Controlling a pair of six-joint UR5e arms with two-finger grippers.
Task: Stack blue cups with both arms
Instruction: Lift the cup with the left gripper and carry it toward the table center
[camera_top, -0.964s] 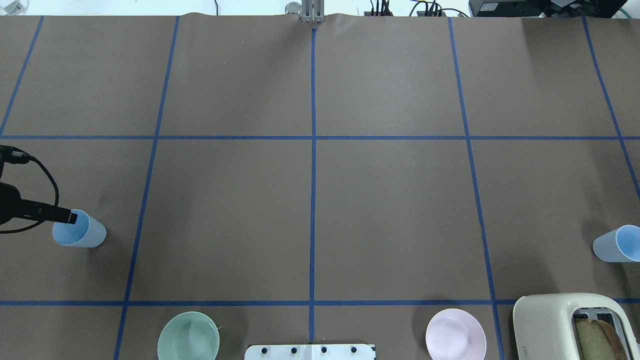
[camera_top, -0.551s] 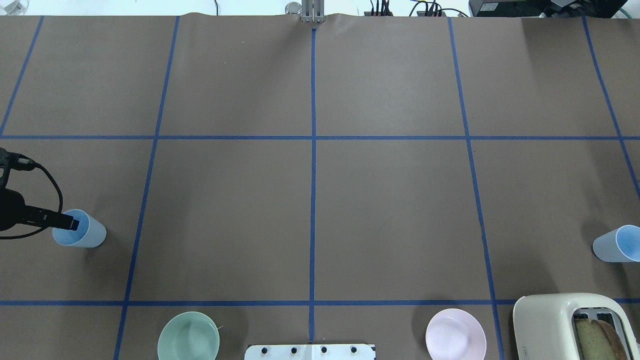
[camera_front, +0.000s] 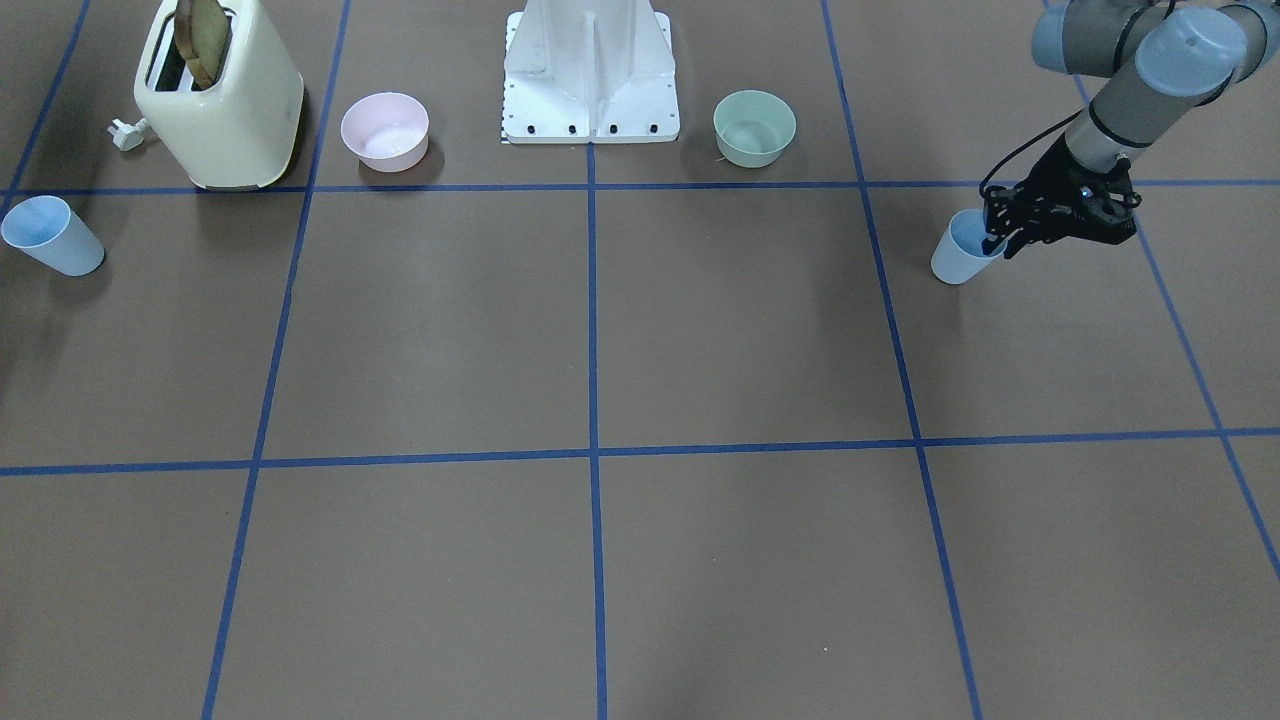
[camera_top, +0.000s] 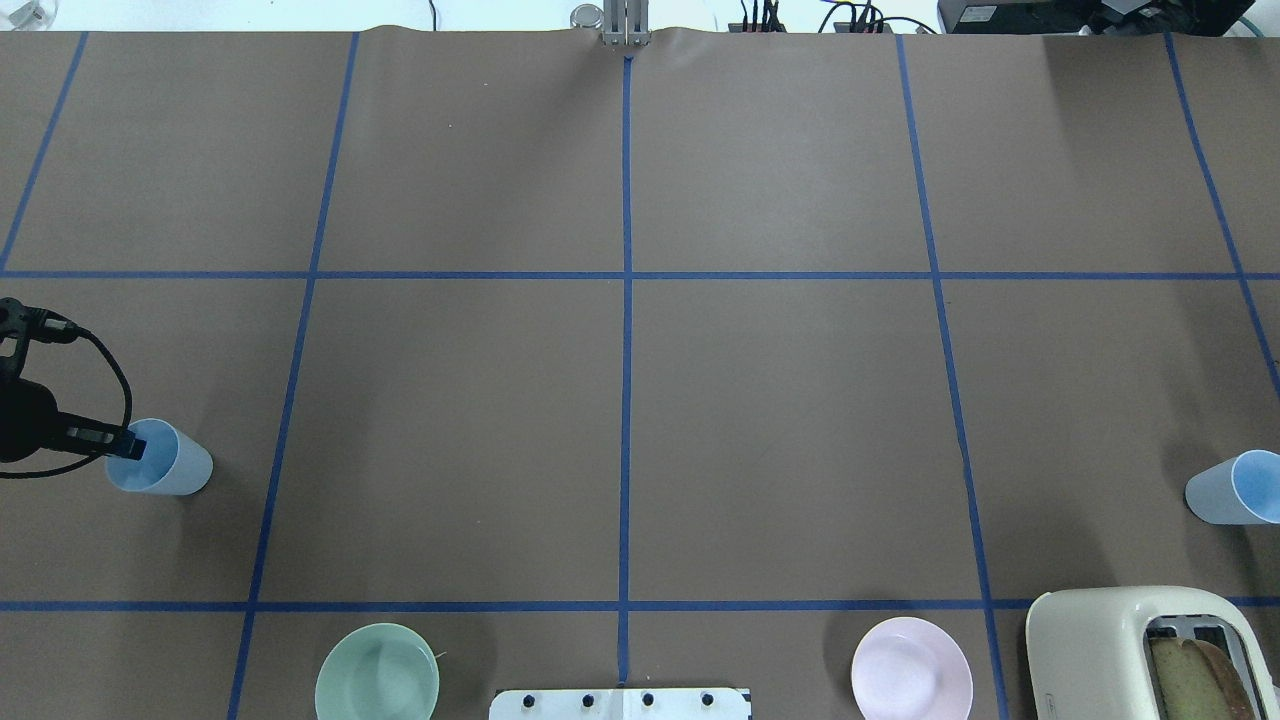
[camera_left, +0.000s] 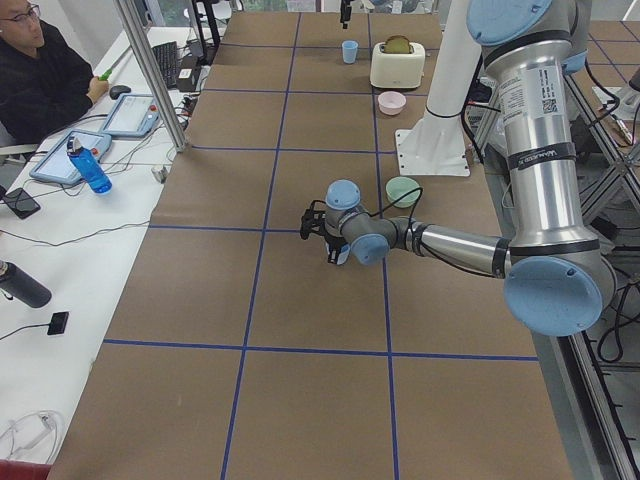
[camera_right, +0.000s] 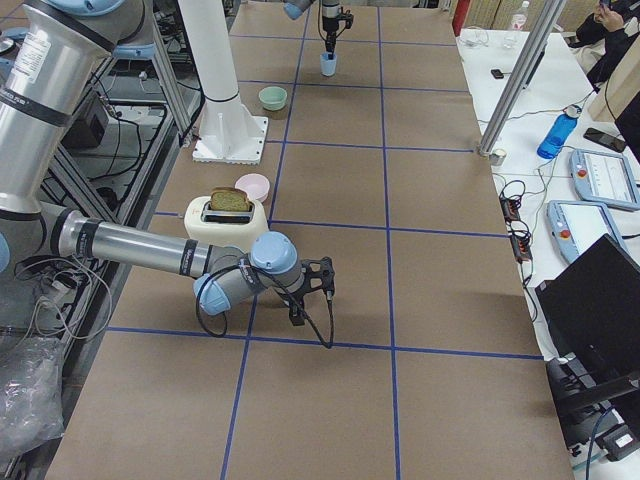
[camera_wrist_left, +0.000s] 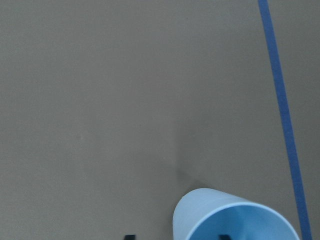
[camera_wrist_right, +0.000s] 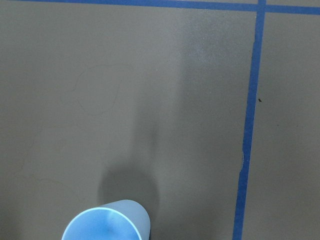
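Note:
One blue cup (camera_top: 165, 462) stands upright at the table's left; it also shows in the front view (camera_front: 962, 252) and the left wrist view (camera_wrist_left: 235, 217). My left gripper (camera_top: 126, 446) is open astride its rim, with one finger inside the cup and one outside (camera_wrist_left: 176, 237). The second blue cup (camera_top: 1232, 488) stands upright at the far right; it also shows in the front view (camera_front: 50, 237) and low in the right wrist view (camera_wrist_right: 107, 223). My right gripper (camera_right: 302, 308) hangs near it and shows in the exterior left and right views; it is open.
A cream toaster (camera_top: 1120, 645) with bread in it stands at the near right, beside a pink bowl (camera_top: 911, 668). A pale green bowl (camera_top: 377, 672) sits at the near left. The white base stand (camera_front: 590, 75) is between the bowls.
My left gripper has moved down and slightly back, so that its finger now reaches inside the left cup's rim. The cups have not moved.

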